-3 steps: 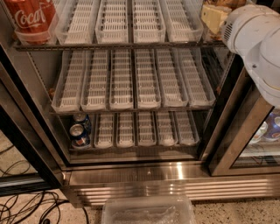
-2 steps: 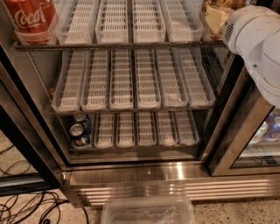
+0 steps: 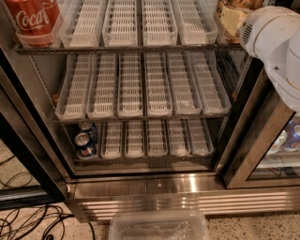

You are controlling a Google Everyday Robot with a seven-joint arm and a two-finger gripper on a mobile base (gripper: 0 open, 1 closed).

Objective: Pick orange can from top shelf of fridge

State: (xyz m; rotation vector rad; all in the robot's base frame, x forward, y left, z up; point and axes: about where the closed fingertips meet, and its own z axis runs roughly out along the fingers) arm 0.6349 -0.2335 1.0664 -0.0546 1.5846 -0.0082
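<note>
The fridge (image 3: 154,185) stands open in front of me. Its highest rack in view, the top shelf (image 3: 140,48), carries clear-white ribbed can lanes. A red Coca-Cola can (image 3: 33,18) stands in its far-left lane. At the shelf's far right end, an orange-brown patch with dark marks (image 3: 234,3) at the frame's top edge looks like the orange can, mostly hidden. My gripper (image 3: 232,19) shows as a pale yellow part right against it, at the end of my white arm (image 3: 276,42).
Two like racks lie below. Two small blue cans (image 3: 86,140) stand at the left of the lowest rack. The open glass door (image 3: 267,145) is on the left. A clear plastic bin (image 3: 159,227) and cables (image 3: 28,220) lie on the floor.
</note>
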